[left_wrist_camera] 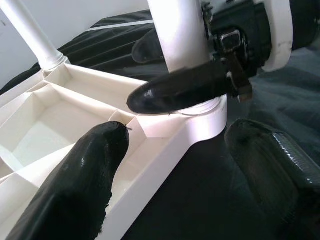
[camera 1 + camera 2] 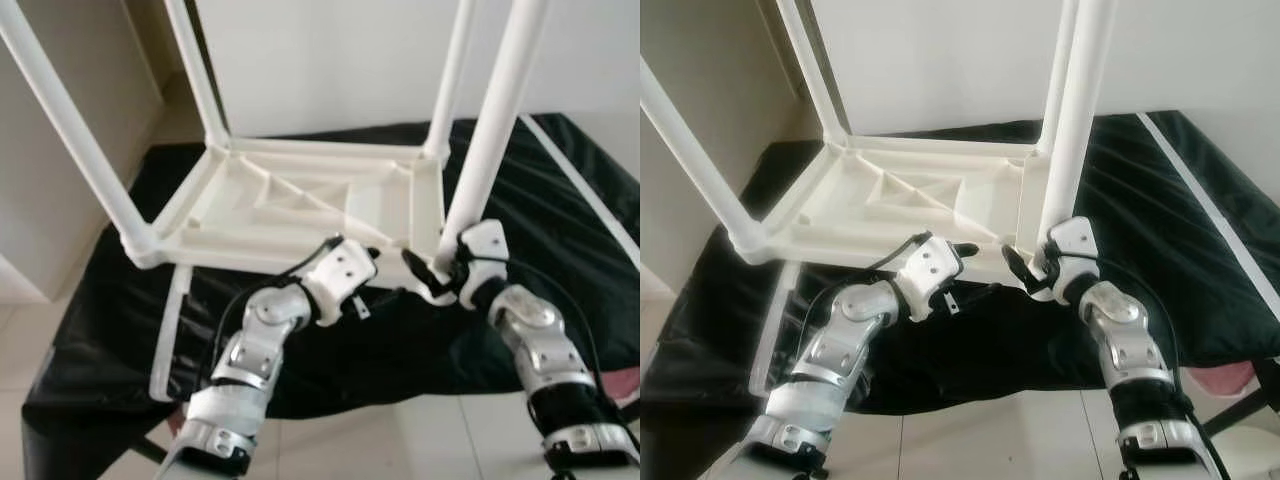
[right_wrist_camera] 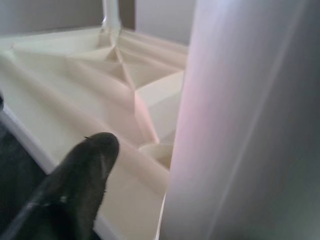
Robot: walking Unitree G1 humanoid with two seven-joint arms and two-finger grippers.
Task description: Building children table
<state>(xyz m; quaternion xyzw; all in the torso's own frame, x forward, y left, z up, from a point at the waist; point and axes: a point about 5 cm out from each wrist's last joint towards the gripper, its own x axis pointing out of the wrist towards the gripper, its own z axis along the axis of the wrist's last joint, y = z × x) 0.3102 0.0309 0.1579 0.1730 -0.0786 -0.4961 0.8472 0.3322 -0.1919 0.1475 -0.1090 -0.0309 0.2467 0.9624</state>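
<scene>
A white plastic children's table (image 2: pixel 300 200) lies upside down on a black cloth (image 2: pixel 400 340), its legs pointing up. My right gripper (image 2: pixel 440 270) is at the base of the near right leg (image 2: pixel 495 120), just above the corner socket (image 1: pixel 200 125). Its fingers (image 1: pixel 180 92) clasp the leg from both sides, shut on it. My left gripper (image 1: pixel 177 137) hovers at the table's front edge beside that same corner. It stands open, one finger (image 1: pixel 75 175) over the ribbed underside and the other over the cloth.
The other three legs stand up at the near left (image 2: pixel 70 130), far left (image 2: pixel 195 70) and far right (image 2: pixel 455 70). A loose white strip (image 2: pixel 170 330) lies on the cloth at the left. A beige wall (image 2: pixel 40 230) stands left, tiled floor (image 2: pixel 400 440) in front.
</scene>
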